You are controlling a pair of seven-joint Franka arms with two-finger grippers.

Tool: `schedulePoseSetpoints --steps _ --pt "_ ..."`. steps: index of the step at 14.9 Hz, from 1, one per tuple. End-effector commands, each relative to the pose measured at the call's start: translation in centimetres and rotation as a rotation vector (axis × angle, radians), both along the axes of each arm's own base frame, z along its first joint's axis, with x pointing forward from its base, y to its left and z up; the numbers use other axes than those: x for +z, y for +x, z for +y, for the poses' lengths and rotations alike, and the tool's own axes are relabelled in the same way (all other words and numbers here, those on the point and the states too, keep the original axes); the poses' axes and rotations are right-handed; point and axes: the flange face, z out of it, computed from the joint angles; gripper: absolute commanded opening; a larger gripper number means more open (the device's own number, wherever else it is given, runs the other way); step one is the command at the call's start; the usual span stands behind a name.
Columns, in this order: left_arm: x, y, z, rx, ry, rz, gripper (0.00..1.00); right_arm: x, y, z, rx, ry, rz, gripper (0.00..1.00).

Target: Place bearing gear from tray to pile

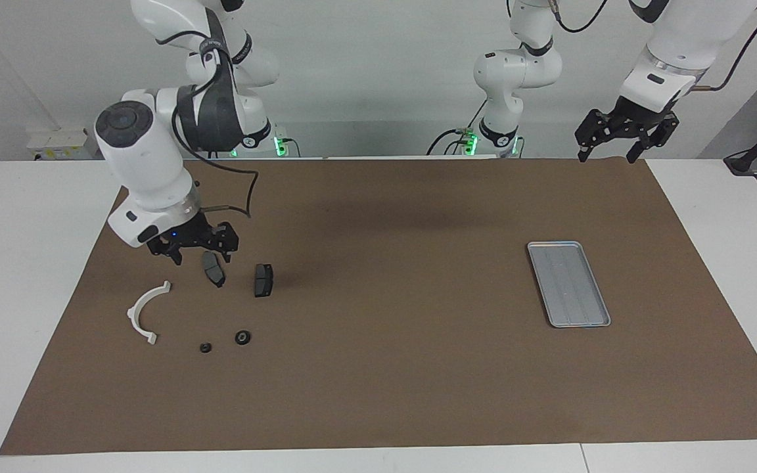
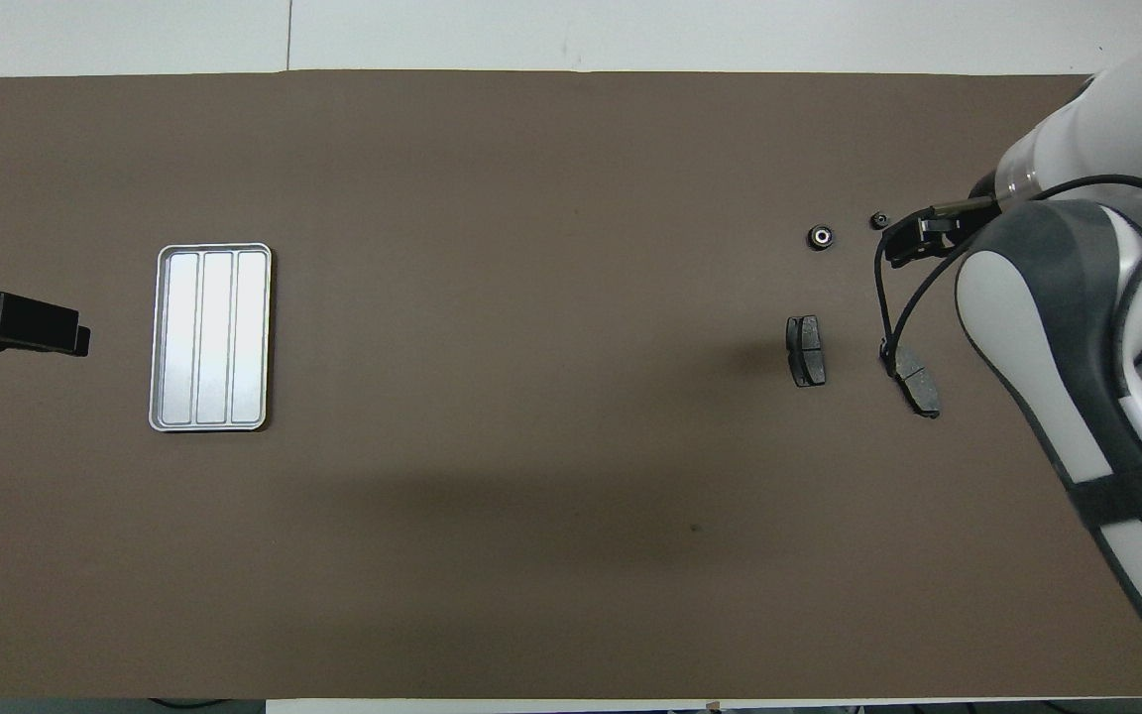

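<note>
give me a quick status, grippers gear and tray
Right gripper open, raised over the pile. Left gripper open, waiting. Bearing gear on the mat beside the white bracket; tray empty.
</note>
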Motion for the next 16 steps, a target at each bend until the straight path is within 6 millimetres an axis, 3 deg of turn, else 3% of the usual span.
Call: schedulePoseSetpoints --steps 1,6,8,11,16 --pt "0.0 -1.1 0.0 -0.003 -0.011 -0.003 1.0 4.9 -3.4 -0.2 0.011 0.025 -0.014 1.0" --pt "0.0 -1.1 0.0 -0.002 -0.011 -0.003 1.0 11.4 -9.6 -0.1 -0.051 0.058 0.048 1.0" --pt "0.0 -1.1 0.0 -0.003 -0.011 -0.003 1.0 12.8 -11.4 0.1 -0.101 0.054 0.072 1.0" --pt "0.0 -1.1 0.0 -0.003 -0.011 -0.003 1.0 12.6 -11.7 -0.4 -0.112 0.062 0.099 1.0" --pt "0.0 -1.1 0.0 -0.003 -0.011 -0.003 1.0 12.1 -10.3 -1.7 -0.123 0.052 0.036 1.0"
